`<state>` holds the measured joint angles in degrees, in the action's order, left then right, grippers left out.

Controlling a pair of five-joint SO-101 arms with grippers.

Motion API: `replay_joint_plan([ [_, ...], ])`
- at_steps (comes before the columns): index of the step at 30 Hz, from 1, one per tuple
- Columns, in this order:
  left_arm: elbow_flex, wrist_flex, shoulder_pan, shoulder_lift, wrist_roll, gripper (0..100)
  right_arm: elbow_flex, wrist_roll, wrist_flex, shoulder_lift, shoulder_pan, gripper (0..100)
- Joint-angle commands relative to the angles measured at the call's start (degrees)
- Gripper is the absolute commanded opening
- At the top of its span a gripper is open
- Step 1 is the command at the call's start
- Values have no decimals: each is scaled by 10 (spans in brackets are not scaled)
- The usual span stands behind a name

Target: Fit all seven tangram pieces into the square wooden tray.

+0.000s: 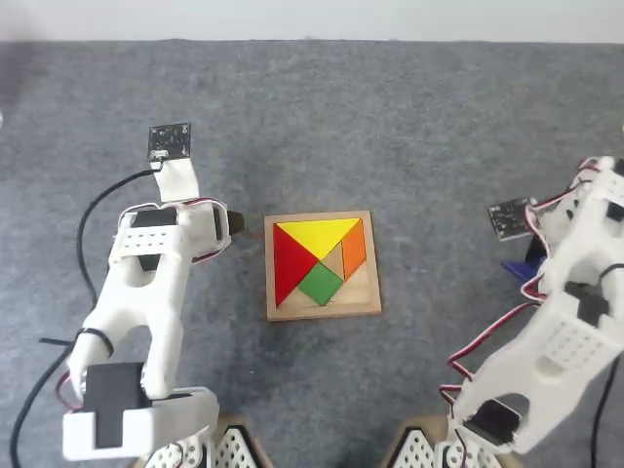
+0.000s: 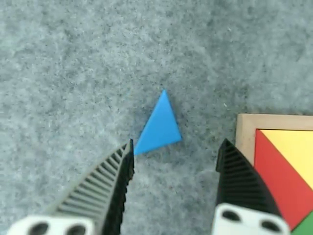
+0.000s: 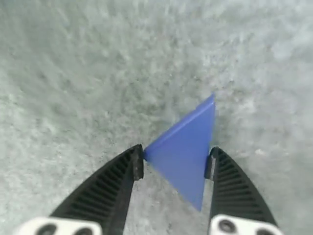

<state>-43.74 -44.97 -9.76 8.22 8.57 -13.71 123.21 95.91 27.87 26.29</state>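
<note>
We see a grey felt mat with the two white arms at its near edge, the left arm and the right arm. The square wooden tray lies between them, partly filled. It holds a yellow triangle, a red triangle, an orange parallelogram and a green square. The right gripper pinches a darker blue triangle, well apart from the tray. The left gripper hangs spread over a light blue triangle, flat on the felt near the tray's rim.
</note>
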Motion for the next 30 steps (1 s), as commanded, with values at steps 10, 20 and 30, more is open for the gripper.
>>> replay_joint_plan([
  [10, 2, 9, 2, 21, 5, 270, -4, -195, 59, -184, -335, 158],
  [20, 1, 9, 3, 21, 5, 270, 193, -224, -45, -249, -539, 158],
  [30, -7, 9, 24, 21, 5, 270, 292, -222, -124, -262, -622, 158],
])
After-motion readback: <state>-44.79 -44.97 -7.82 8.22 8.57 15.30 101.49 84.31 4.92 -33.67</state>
